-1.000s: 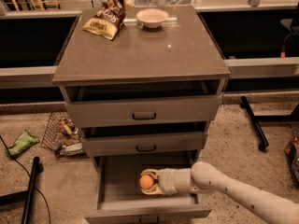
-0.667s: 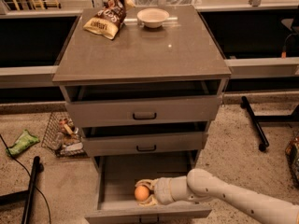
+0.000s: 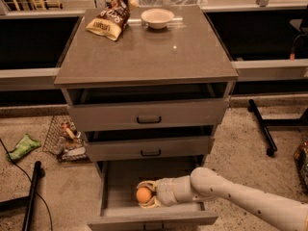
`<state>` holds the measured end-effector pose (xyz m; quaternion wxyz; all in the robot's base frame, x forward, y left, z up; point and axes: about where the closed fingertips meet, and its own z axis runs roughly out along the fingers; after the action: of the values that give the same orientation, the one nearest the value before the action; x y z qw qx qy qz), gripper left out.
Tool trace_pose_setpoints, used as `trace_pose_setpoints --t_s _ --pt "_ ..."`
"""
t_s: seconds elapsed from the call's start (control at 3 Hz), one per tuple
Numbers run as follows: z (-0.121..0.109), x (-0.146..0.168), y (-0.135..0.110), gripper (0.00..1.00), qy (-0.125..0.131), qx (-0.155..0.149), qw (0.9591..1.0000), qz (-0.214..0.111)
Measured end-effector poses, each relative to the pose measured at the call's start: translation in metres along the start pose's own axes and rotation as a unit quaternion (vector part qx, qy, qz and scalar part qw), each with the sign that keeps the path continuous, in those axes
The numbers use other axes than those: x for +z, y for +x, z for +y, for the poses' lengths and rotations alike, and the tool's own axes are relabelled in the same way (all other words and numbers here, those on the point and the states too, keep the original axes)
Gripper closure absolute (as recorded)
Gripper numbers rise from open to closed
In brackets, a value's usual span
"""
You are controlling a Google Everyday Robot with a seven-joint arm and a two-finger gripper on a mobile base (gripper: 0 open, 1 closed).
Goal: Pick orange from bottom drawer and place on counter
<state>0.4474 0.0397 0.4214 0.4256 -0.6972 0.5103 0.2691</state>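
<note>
The orange (image 3: 144,195) is a small round fruit inside the open bottom drawer (image 3: 115,186), near its front. My gripper (image 3: 146,195) reaches in from the right on a white arm, and its pale fingers (image 3: 149,184) sit above and below the orange, closed around it. The orange is low in the drawer, just behind the front panel. The counter (image 3: 144,52) is the glossy grey-brown top of the cabinet, high above the gripper.
A snack bag (image 3: 109,18) and a white bowl (image 3: 157,17) sit at the back of the counter. The two upper drawers (image 3: 148,114) stand slightly open. A wire basket (image 3: 65,138) and green packet (image 3: 21,146) lie on the floor at left.
The gripper with the orange has moved left and towards the drawer's front, lower in the view.
</note>
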Motion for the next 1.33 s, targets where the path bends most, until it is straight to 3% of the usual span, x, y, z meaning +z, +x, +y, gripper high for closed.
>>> trace_pose_setpoints --t_s 0.33,0.67,1.0,1.33 --pt "-0.011 -0.007 -0.056 1.00 -0.033 -0.033 0.9988 0.011" --pt "-0.016 -0.026 -0.116 1.00 -0.059 -0.067 0.9951 0.043" --pt "-0.037 -0.060 -0.167 1.00 -0.055 -0.115 0.9891 0.074" --pt "-0.044 -0.067 -0.175 1.00 -0.052 -0.123 0.9873 0.085"
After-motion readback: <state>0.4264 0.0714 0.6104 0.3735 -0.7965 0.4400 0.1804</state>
